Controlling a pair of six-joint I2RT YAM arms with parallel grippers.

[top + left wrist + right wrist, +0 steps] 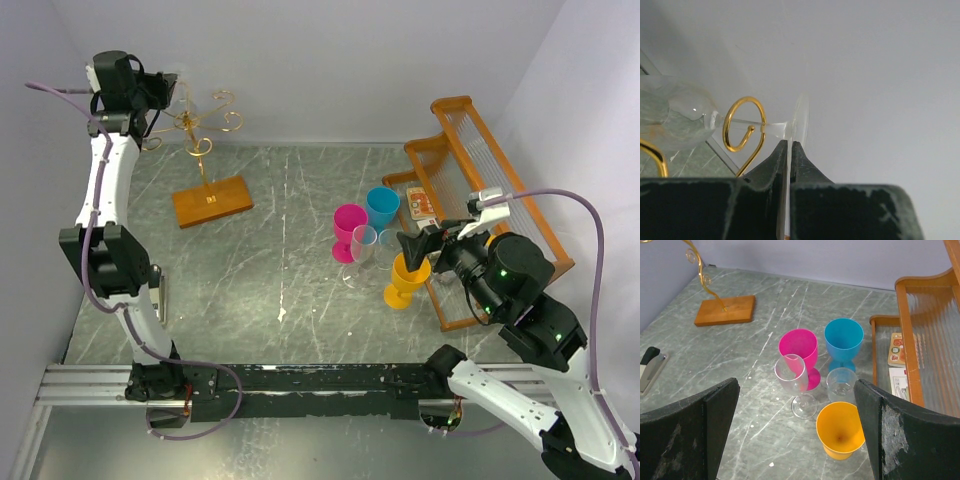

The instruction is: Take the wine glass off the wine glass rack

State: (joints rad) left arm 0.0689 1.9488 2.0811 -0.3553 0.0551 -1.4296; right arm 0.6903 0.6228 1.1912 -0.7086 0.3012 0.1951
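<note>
**Wine glass rack** (211, 202): gold wire stand on a flat orange-brown wooden base, upper left of the overhead view, on the grey marbled surface (300, 320). Its scrolled arms are at the top, next to the left arm's wrist.

**Wine glass** (680, 117): clear, still on the rack. It lies sideways in the left wrist view, with the stem passing through a gold scroll, the bowl at left and the foot at centre.

**Left end effector** (789, 145): fingers pressed almost together, pinching the lower rim of the glass's foot.

**Right end effector** (796, 390): fingers spread wide, holding nothing, above a cluster of cups right of centre.

**Cluster:** pink cup (798, 346), blue cup (843, 337), orange cup (840, 432), a clear stemmed glass (790, 374) touching the pink cup, and a small clear glass (842, 385) between the blue and orange cups.

**Larger wooden rack** (455, 150): orange frame with clear slats, at the right edge, with printed cards (897, 349) in its tray.
</note>
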